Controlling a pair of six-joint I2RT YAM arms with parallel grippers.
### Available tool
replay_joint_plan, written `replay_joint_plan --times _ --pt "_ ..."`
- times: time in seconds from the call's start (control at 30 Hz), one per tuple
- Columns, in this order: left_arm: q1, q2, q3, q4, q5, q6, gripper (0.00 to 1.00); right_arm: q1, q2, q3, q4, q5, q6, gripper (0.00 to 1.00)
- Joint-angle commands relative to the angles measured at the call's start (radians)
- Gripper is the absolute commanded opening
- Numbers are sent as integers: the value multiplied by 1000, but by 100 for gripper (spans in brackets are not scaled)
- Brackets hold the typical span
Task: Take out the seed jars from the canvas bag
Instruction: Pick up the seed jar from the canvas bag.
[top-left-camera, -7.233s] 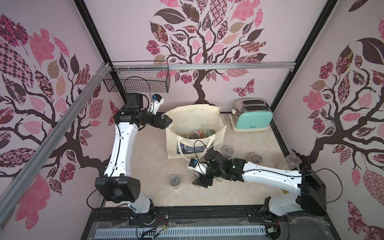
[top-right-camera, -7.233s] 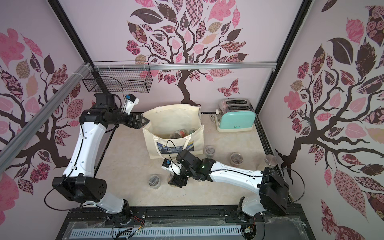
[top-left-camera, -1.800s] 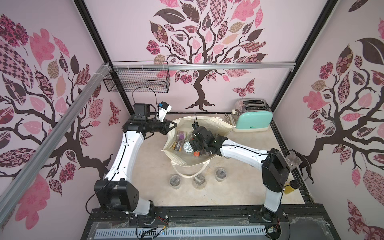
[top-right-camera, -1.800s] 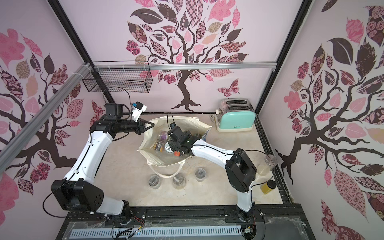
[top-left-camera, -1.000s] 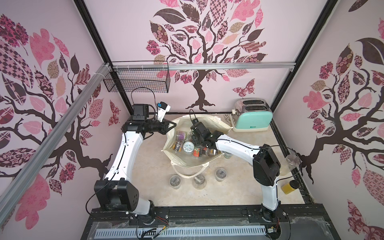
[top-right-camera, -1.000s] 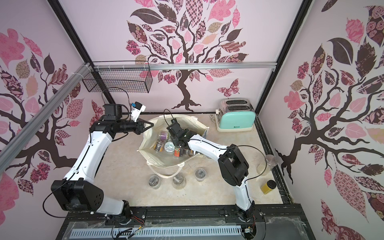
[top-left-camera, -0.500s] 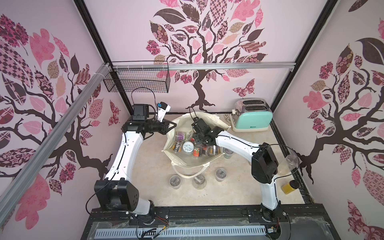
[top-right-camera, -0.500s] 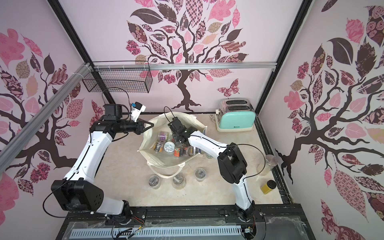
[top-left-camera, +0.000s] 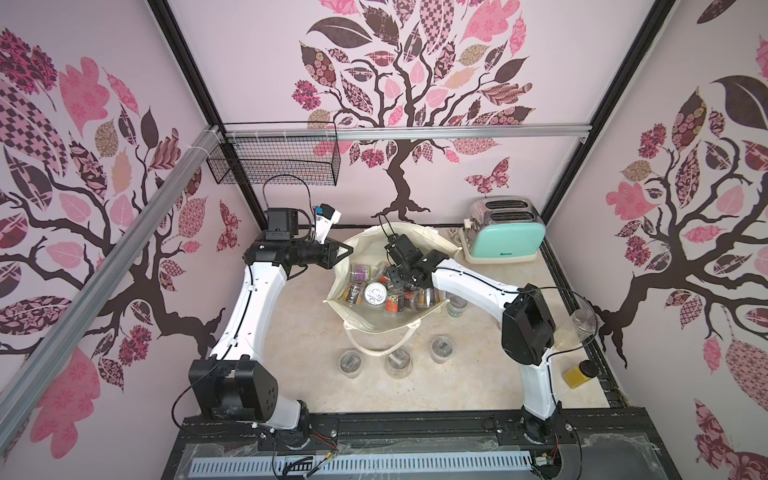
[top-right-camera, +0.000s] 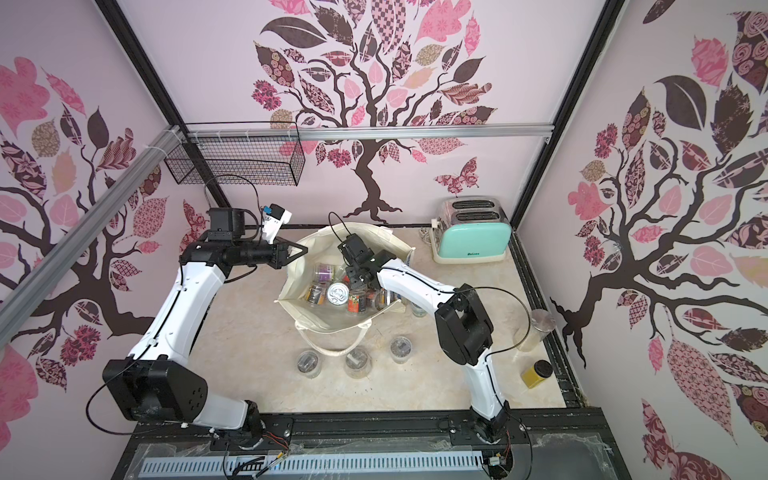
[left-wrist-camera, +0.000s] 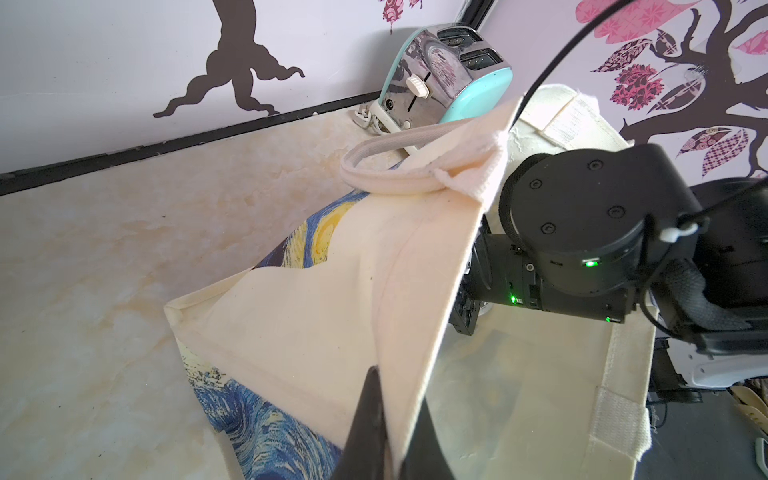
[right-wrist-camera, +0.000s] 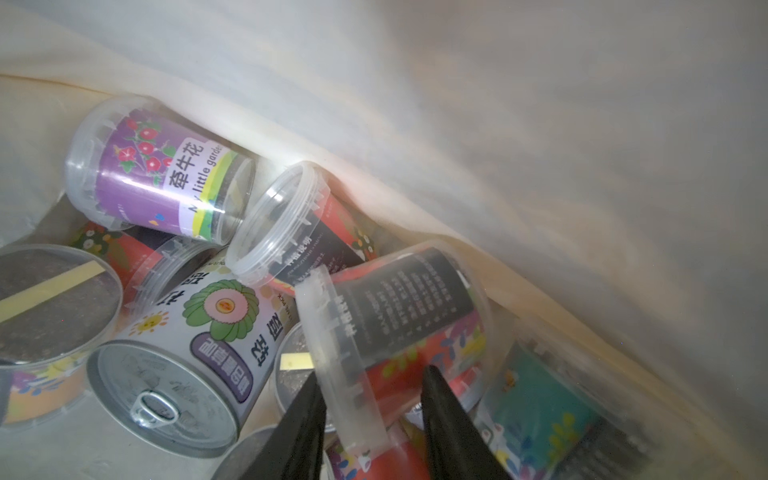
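Observation:
The canvas bag (top-left-camera: 376, 328) (top-right-camera: 332, 328) stands open mid-table with several seed jars (top-left-camera: 361, 272) inside. My left gripper (top-left-camera: 348, 251) (left-wrist-camera: 395, 395) is shut on the bag's left rim (left-wrist-camera: 316, 291) and holds it out. Inside the bag, my right gripper (top-left-camera: 395, 278) (right-wrist-camera: 372, 382) has both fingers against a clear jar with a red and black label (right-wrist-camera: 399, 307). A purple jar (right-wrist-camera: 158, 183) and a pull-tab can (right-wrist-camera: 166, 374) lie beside it. Three jars (top-left-camera: 351, 360) (top-left-camera: 400, 360) (top-left-camera: 441, 348) stand on the table before the bag.
A mint toaster (top-left-camera: 505, 241) stands at the back right and a black wire basket (top-left-camera: 274, 164) hangs on the back left wall. A yellow-filled jar (top-left-camera: 577, 372) and a tall clear jar (top-left-camera: 582, 324) are at the right edge. Another jar (top-left-camera: 457, 305) sits right of the bag.
My right gripper has moved from in front of the bag to inside it and its fingers have narrowed onto the red-labelled jar. The left gripper has closed on the rim.

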Motion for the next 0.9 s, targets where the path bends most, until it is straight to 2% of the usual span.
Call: replay_joint_plan --times 0.0,0.3,0.87 --pt "4 5 14 -37 43 -3 0 -11 45 46 -44 -3 15 37" --pt "4 9 17 -34 43 -2 0 -11 50 51 -62 26 23 31" --pt "5 11 20 -39 45 -5 0 -12 -17 -14 16 -9 80 20"
